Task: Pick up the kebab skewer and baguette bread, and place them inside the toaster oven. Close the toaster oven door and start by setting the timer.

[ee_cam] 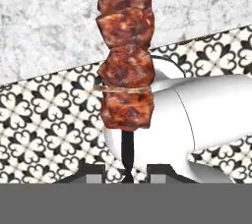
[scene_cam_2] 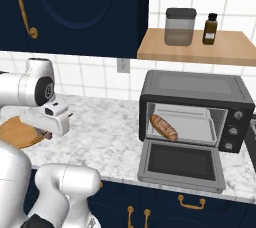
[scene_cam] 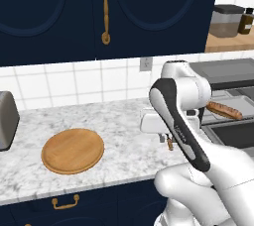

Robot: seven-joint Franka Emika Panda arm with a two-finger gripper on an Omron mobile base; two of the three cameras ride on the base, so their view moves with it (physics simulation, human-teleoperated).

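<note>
My gripper (ee_cam: 127,171) is shut on the kebab skewer (ee_cam: 125,56), whose dark red meat chunks rise straight up from the fingertips in the hand view. In the left base view the gripper (scene_cam: 166,140) hangs over the counter's front edge, and a short brown piece of the skewer (scene_cam: 170,144) sticks out below it. The baguette bread (scene_cam_2: 164,127) lies on the rack inside the toaster oven (scene_cam_2: 195,89), toward its left side. The toaster oven door (scene_cam_2: 182,164) is dropped open and lies flat in front. The oven stands to the right of the gripper.
A round wooden board (scene_cam: 73,150) lies on the marble counter (scene_cam: 124,141) left of the arm, with a silver toaster (scene_cam: 6,121) at the far left. Above the oven, a wooden shelf (scene_cam_2: 200,49) carries a jar (scene_cam_2: 180,26) and a dark bottle (scene_cam_2: 211,28). Patterned floor tiles (ee_cam: 44,120) show below the hand.
</note>
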